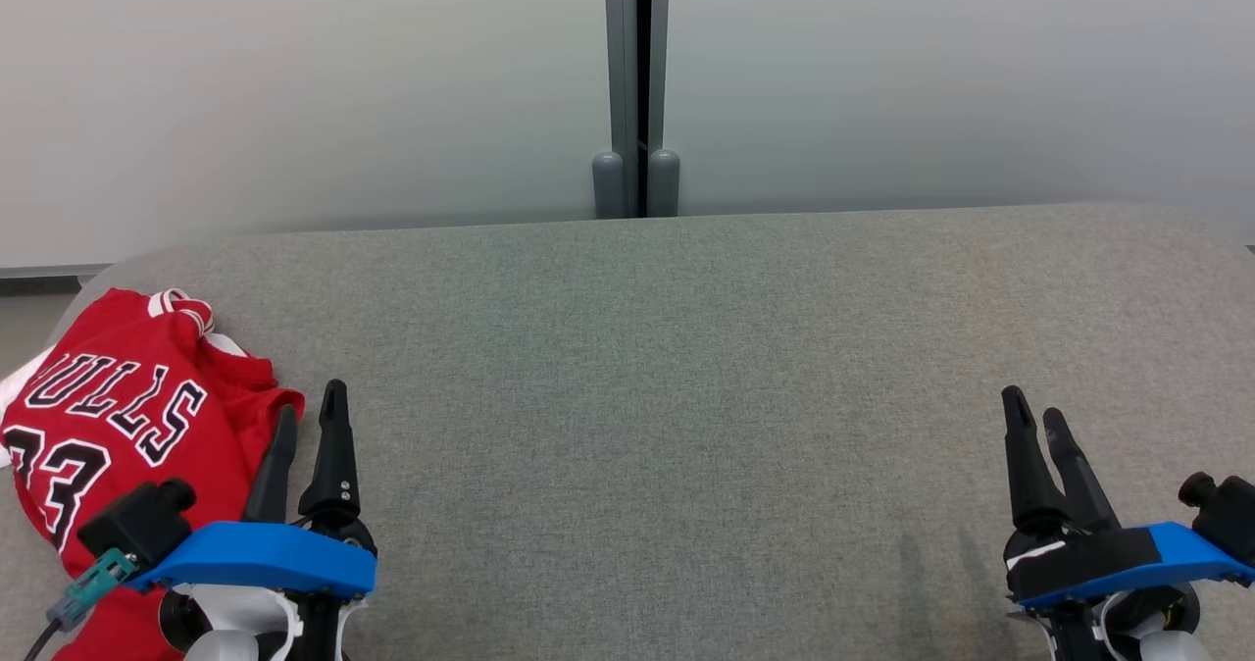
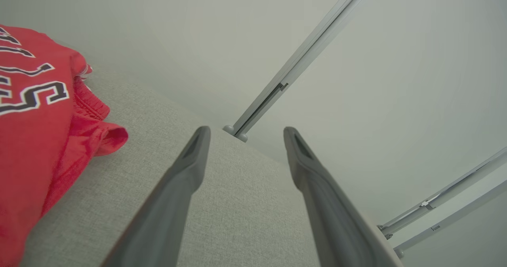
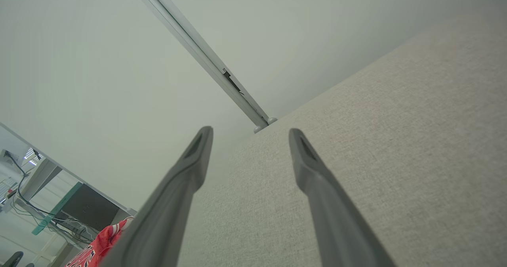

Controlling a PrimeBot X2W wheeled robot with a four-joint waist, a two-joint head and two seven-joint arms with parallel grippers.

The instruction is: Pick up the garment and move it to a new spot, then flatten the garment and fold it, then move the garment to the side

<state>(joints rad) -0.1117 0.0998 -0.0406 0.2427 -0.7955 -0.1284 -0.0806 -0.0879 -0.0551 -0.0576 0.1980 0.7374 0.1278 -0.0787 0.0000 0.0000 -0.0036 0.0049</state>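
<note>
Grey fabric table (image 1: 686,377), pale wall panels (image 1: 294,82) behind, grey post (image 1: 637,73) at 12 o'clock. Red jersey (image 1: 108,416) sat crumpled at 8 o'clock by the table's left edge, collar toward 12, long axis roughly 12 to 6, lettering slanted. Fingers were spread and empty on both: left gripper (image 1: 310,404) just beside the jersey at 7, right gripper (image 1: 1032,407) at 5. Open table ran from centre out to 3.

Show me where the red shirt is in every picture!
Head view: red jersey at the lower left.
Left wrist view: along the left edge.
Right wrist view: small, in the bottom left corner.
Shared landmark: the grey post at the back.
</note>
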